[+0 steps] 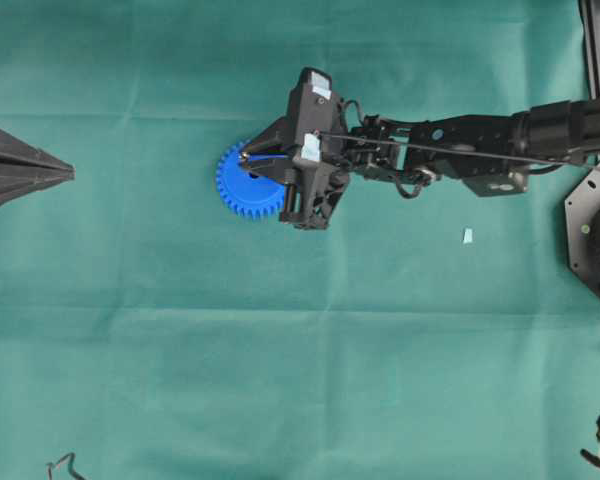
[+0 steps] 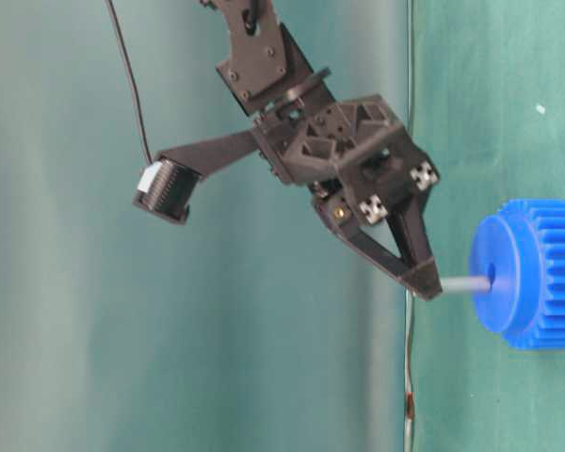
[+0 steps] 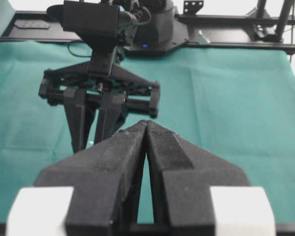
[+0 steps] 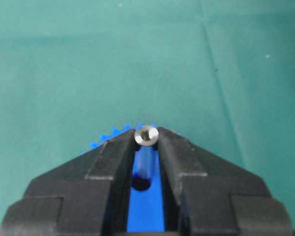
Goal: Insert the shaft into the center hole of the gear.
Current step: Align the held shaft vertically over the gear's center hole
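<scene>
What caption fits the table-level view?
Right gripper holds the shaft, its tip at the gear's center hole.

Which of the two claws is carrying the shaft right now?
The right claw, over the gear: it pinches the shaft at the center hole. The left claw is shut and empty.

We note a green cloth [image 1: 280,350] covering the table; a small pale blue scrap [image 1: 468,236] lies on it, right of centre.
</scene>
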Tool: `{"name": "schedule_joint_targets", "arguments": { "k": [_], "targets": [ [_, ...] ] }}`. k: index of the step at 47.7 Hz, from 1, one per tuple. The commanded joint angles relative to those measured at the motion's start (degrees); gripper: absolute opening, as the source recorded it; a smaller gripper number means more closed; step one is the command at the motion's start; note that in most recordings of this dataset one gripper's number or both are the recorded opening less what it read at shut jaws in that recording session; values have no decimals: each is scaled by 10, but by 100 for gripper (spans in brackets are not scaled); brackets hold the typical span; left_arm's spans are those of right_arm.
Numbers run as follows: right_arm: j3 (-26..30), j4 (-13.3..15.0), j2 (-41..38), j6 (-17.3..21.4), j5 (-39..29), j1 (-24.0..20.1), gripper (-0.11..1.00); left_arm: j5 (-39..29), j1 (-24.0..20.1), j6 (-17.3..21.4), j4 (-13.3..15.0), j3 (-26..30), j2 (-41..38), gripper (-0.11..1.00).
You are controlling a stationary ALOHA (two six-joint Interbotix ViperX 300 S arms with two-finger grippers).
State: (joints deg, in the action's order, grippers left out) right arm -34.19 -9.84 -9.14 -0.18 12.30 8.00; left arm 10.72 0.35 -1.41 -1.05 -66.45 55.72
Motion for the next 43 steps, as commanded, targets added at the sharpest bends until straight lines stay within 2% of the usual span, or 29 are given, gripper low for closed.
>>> {"name": "schedule_joint_targets", "arguments": {
  "k": [1, 28, 43],
  "targets": [
    [-4, 1, 34, 0, 5, 3, 16, 4, -1, -1, -2, 15, -2, 0],
    [-8, -3, 4, 4, 33, 3, 16, 4, -1, -1, -2, 15, -2, 0],
    [-9, -2, 25, 2, 32, 4, 16, 2, -1, -2, -2, 15, -2, 0]
  ]
}}
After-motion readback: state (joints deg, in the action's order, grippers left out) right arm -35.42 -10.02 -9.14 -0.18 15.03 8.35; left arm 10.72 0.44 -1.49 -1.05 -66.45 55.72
